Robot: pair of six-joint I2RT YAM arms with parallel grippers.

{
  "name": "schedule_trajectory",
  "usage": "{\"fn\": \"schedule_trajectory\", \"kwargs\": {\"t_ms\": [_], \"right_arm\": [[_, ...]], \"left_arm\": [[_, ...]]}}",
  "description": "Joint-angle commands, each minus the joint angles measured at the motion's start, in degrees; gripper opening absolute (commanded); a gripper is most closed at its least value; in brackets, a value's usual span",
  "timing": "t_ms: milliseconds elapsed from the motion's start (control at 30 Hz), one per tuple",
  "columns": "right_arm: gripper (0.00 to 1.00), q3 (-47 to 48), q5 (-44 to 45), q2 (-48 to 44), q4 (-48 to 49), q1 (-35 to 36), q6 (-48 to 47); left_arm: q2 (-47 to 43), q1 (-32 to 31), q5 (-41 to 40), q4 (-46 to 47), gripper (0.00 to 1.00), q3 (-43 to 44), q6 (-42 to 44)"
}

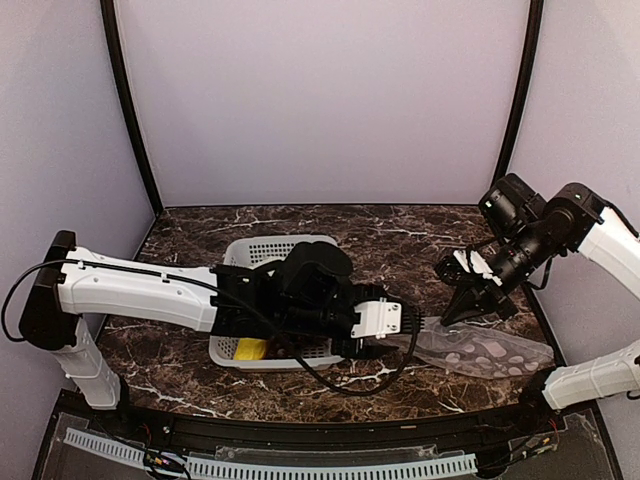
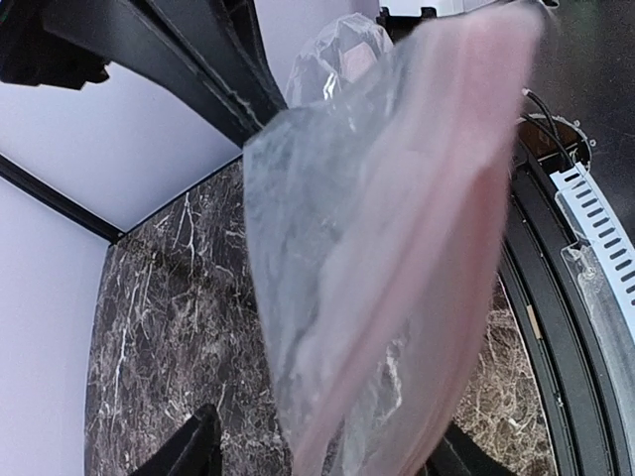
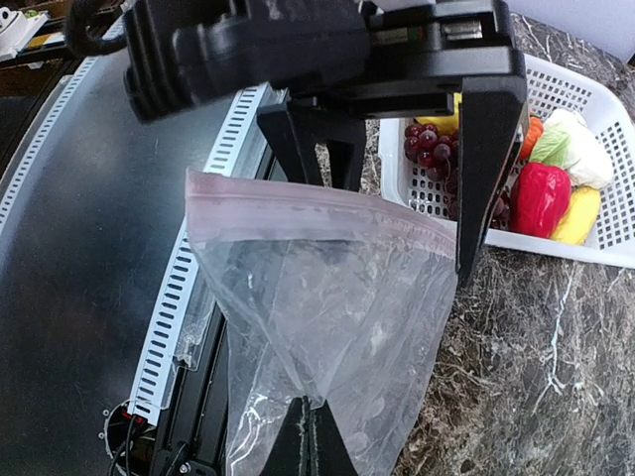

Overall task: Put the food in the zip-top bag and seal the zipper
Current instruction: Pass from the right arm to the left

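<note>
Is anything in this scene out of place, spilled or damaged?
Nothing is spilled or damaged. The toy food lies in the white basket. Only the zip-top bag looks bunched: the right pincer pinches it to a narrow point, while its zipper sits inside the open left pincer.

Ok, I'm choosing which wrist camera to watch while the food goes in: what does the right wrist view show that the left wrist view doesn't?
Only right wrist: the basket of food, the left gripper open astride the mouth of the bag, and the right gripper shut on the bag. Only left wrist: the dark corner strip under the pale wall. Both: the clear bag, its pink zipper strip, the marble table.
</note>
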Motion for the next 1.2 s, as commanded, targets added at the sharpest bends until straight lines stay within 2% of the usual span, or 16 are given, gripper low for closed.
{"fn": "schedule_trajectory", "kwargs": {"t_ms": [0,100,167,233,367,500,733,833,967,1000,1133,1167], "right_arm": [[0.0,0.4,0.2,-0.7,-1.0,-0.6,-0.3],[0.0,0.3,0.1,-0.6,-1.0,-0.7,-0.1],[0.0,0.2,0.0,-0.2,-0.8,-0.7,0.0],[0.0,0.3,-0.2,0.2,-0.9,-0.7,0.0],[0.0,1.3,-0.4,0.6,-1.1,-0.7,0.2],[0.0,2.1,-0.4,0.7,-1.5,-0.7,0.2],[0.0,1.9,-0.9,0.9,-1.4,-0.7,0.2],[0.0,2.0,-1.1,1.2,-1.4,-0.7,0.1],[0.0,3.0,-2.4,1.5,-1.5,-2.6,-1.2],[0.0,3.9,-3.3,1.8,-1.7,-4.2,-2.5],[0.0,8.3,-7.9,3.8,-3.0,-14.0,-6.2],[0.03,9.0,-8.3,4.4,-2.5,-15.8,-6.2]], "left_arm": [[-8.3,-0.4,0.7,-1.8,0.66,-2.7,0.4],[-11.5,-0.3,-0.8,-1.3,0.65,-5.6,0.7],[-12.6,-0.2,-2.2,-0.2,0.61,-6.5,0.9],[-12.1,0.1,-2.5,0.4,0.55,-6.2,0.8],[-8.5,0.3,-1.2,0.5,0.48,-4.2,0.3],[-6.3,0.3,1.1,0.0,0.48,-2.5,0.7],[-2.2,0.3,-0.9,3.7,0.48,-0.6,1.1],[1.5,0.3,-0.6,5.2,0.43,1.5,0.0],[4.8,0.4,1.7,7.6,0.29,3.5,-3.3],[5.0,0.5,2.1,8.1,0.24,3.8,-4.2],[3.9,2.6,4.5,12.4,0.12,1.9,-12.4],[3.5,3.1,4.9,14.5,0.08,1.3,-15.6]]}}
